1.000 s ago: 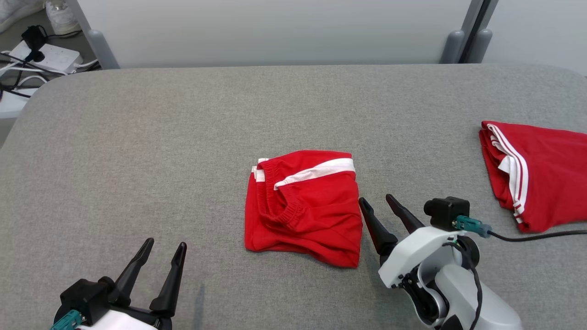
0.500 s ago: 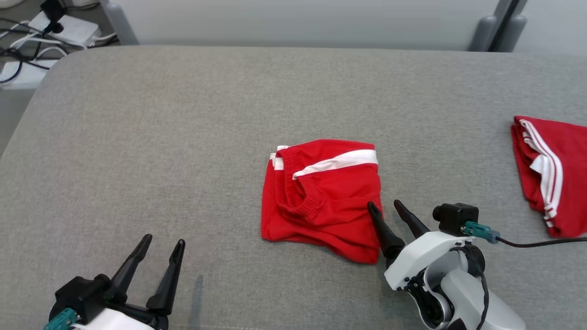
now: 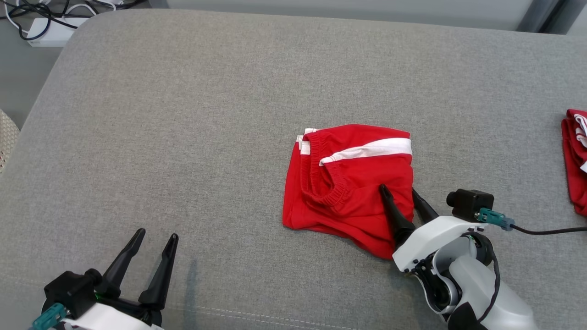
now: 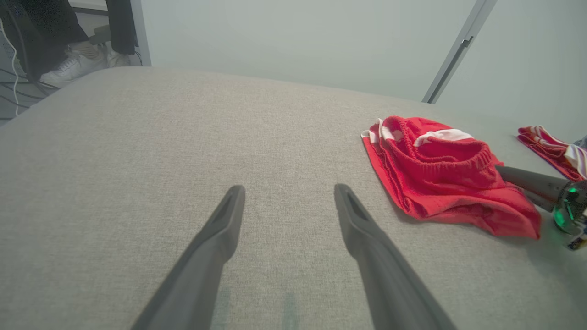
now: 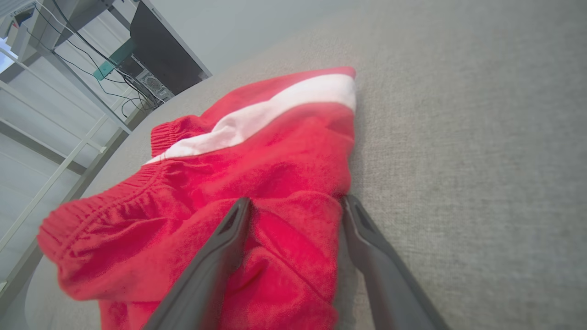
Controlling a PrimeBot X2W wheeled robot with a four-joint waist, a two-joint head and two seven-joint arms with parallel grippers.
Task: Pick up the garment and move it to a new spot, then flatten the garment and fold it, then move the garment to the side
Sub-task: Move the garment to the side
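The right gripper (image 3: 398,189) is open and straddles the right edge of the folded red garment (image 3: 348,183), one finger over the cloth and one beside it. The garment lies mid-way across the grey bench (image 3: 183,137). The left gripper (image 3: 157,233), also open, hovers well apart. A second red garment (image 3: 575,160) lies far right.
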